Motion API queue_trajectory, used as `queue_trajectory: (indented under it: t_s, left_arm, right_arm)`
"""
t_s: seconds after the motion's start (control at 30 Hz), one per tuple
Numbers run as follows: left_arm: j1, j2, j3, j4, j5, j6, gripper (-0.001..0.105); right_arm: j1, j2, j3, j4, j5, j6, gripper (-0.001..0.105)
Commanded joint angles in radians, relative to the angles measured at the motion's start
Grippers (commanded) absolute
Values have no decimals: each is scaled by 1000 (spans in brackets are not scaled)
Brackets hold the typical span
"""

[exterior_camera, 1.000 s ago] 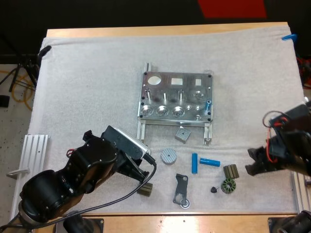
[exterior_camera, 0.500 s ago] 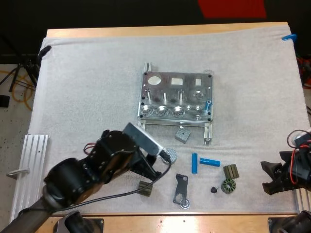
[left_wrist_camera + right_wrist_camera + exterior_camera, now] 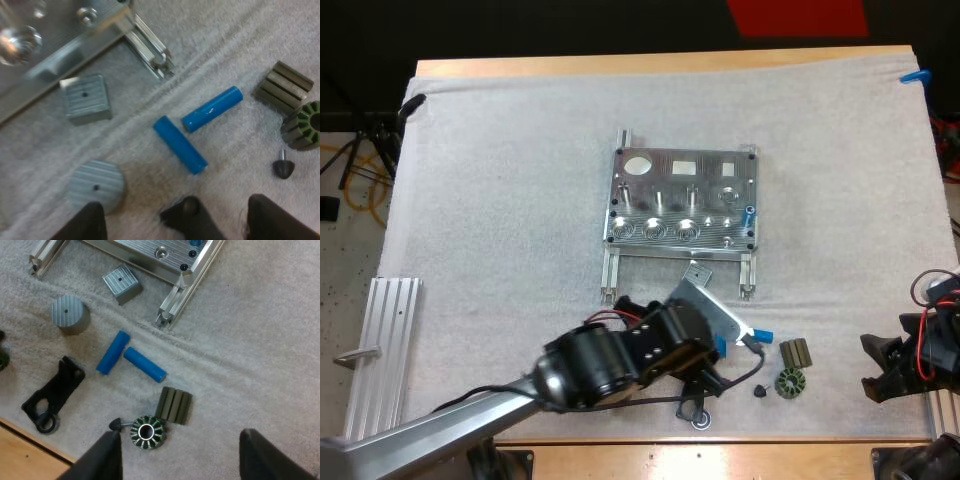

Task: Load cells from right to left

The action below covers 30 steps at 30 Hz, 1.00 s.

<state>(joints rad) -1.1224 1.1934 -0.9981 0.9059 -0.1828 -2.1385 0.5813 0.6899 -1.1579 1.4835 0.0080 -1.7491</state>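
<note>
The left gripper (image 3: 175, 222) stands wide near the blue cylinder (image 3: 180, 144) — it should square up across that cell's length, clear of the second cylinder (image 3: 212, 108), before descending.

Two loose blue cylinders (image 3: 112, 359) (image 3: 144, 364), one fixture (image 3: 682, 198)

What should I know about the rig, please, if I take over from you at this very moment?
Left gripper: fingers open, empty, hovering over a loose blue cylinder and a second blue cylinder on the mat in front of the fixture.
Right gripper: fingers open, empty, at the mat's right edge.
Done: one blue cell seems seated at the fixture's right end.
Left: pick up both loose cylinders and load them, working leftwards.
</note>
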Motion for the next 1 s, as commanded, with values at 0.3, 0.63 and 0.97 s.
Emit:
queue_trajectory:
  t_s: [0.3, 0.63, 0.97]
  left_arm:
    - [-10, 206, 2, -98, -23, -90, 59]
    - [-10, 337, 2, -143, 43, -198, 59]
    - [-10, 407, 2, -248, 25, -246, 59]
  right_arm:
    - [1, -5, -2, 6, 18, -4, 51]
    - [1, -5, -2, 6, 18, -29, 51]
    - [1, -5, -2, 6, 18, -29, 51]
